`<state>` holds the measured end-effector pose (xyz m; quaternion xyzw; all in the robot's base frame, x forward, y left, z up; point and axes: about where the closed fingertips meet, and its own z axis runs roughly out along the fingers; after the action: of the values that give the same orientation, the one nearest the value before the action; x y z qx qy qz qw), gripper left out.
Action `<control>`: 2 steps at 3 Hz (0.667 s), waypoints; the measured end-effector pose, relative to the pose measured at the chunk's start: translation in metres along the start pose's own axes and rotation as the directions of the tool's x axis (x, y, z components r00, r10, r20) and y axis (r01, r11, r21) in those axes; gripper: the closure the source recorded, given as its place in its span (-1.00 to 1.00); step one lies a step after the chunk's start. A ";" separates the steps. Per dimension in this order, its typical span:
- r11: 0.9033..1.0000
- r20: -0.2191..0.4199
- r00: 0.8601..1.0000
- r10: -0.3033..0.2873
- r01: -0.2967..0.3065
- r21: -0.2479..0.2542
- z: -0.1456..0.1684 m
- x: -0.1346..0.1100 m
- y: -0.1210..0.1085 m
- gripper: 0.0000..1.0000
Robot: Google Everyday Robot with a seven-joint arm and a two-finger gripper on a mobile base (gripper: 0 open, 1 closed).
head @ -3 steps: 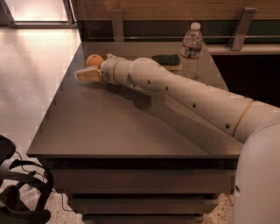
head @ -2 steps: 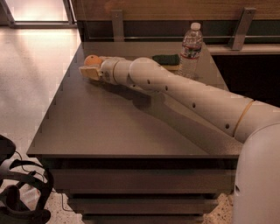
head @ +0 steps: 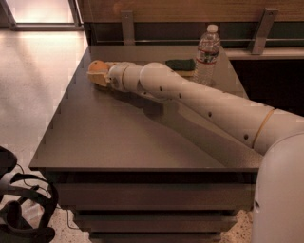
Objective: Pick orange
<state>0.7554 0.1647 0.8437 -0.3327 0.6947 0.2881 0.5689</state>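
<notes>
The dark table carried a water bottle, standing upright near its far edge, and a dark green sponge just beside it. Toward the far left corner the gripper was low over the top, at the orange.

A dark grey bench is standing on a pale speckled floor, which is catching warm light from a window at far left. Wood panelling with metal brackets is running behind it.
</notes>
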 end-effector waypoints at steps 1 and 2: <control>1.000 0.000 1.000 0.000 0.000 -0.003 0.001 0.000 0.002 1.00; 1.000 0.000 1.000 -0.002 0.002 -0.008 0.001 -0.002 0.003 1.00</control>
<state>0.7540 0.1671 0.8455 -0.3356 0.6932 0.2905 0.5678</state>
